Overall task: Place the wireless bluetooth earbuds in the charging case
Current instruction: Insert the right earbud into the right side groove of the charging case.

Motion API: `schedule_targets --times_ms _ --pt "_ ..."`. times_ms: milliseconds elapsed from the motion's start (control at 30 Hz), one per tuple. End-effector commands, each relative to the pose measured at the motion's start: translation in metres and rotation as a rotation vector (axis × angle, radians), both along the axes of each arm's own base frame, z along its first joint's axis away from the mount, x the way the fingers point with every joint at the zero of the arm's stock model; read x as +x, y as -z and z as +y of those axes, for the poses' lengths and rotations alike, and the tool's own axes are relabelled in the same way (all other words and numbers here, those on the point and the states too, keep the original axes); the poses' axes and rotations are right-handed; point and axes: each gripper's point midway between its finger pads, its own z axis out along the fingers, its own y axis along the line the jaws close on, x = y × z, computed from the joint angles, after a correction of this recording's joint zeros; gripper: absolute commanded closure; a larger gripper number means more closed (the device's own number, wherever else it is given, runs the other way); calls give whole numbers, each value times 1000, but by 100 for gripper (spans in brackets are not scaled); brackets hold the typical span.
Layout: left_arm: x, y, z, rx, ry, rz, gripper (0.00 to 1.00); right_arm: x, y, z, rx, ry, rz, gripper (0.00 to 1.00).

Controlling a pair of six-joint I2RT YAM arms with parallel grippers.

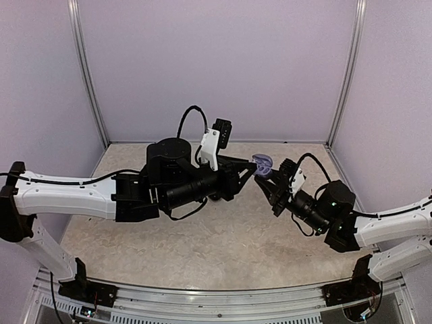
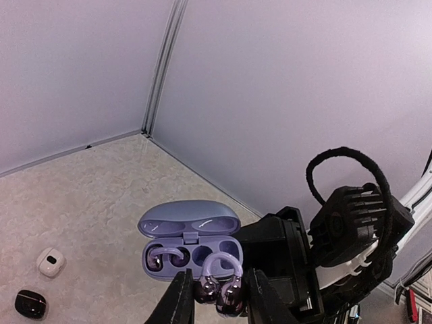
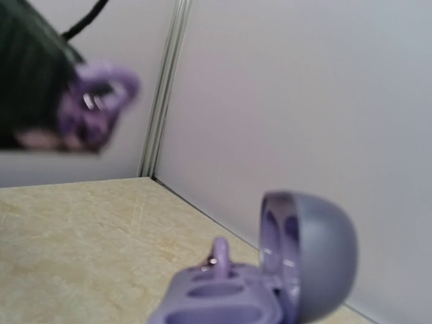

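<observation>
Lilac plastic shows between the two arms from above: the charging case (image 1: 262,161) is up over the far part of the marbled table (image 1: 202,250), with the left gripper (image 1: 251,169) reaching in from one side and the right gripper (image 1: 265,177) from the other, their tips nearly meeting just below it. From up here I cannot tell how either pair of fingers stands. At the left wrist it is plainer. The case is open with its lid tipped back, and the right gripper's black fingers are clamped on its side. One hooked earbud (image 2: 164,258) sits in the left well, and the right-hand well shows its dark hollow. The left fingers (image 2: 177,300) pinch a second earbud (image 2: 229,295) just in front of the case's near rim. Down on the table lie a small white case (image 2: 50,262) and a black case (image 2: 30,304), near each other. At the right wrist the open case fills the lower frame, the seated earbud's hook poking up from the base, while the pinched earbud hangs blurred at upper left.
</observation>
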Motion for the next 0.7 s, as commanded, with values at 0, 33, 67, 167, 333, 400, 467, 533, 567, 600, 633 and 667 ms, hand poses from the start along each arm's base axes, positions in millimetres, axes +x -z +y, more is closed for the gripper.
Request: schedule_targets --times_ms 0,33,67,167,333,400,467,533,567,600,633,667 --pt "3 -8 -7 -41 -10 27 72 -4 -24 6 80 -7 -41 100" --pt "3 -8 -7 -41 -13 31 72 -5 -23 6 86 -10 -39 100" --pt "3 -8 -8 -39 -13 31 72 -5 -24 7 93 -14 -36 100" --pt "5 -8 -10 -33 -15 32 71 -6 -24 11 105 -25 -30 100" --pt "7 -2 -16 -12 -16 41 72 -7 -26 16 125 -29 -24 100" --pt "8 -1 -18 -5 -15 44 72 -7 -27 17 141 -34 -17 100" --pt "9 2 -19 5 -20 47 72 -7 -29 18 157 -37 -10 100" --pt "10 3 -19 8 -24 51 71 -6 -30 19 166 -38 -6 100" --pt "10 4 -19 10 -26 53 71 -6 -31 19 171 -35 -6 100" --pt "11 4 -20 13 -29 55 71 -7 -32 20 175 -35 -7 100" --pt "12 7 -20 20 -30 59 71 -7 -32 21 176 -37 -7 100" --pt "12 8 -21 24 -31 60 71 -8 -32 22 178 -40 -6 100"
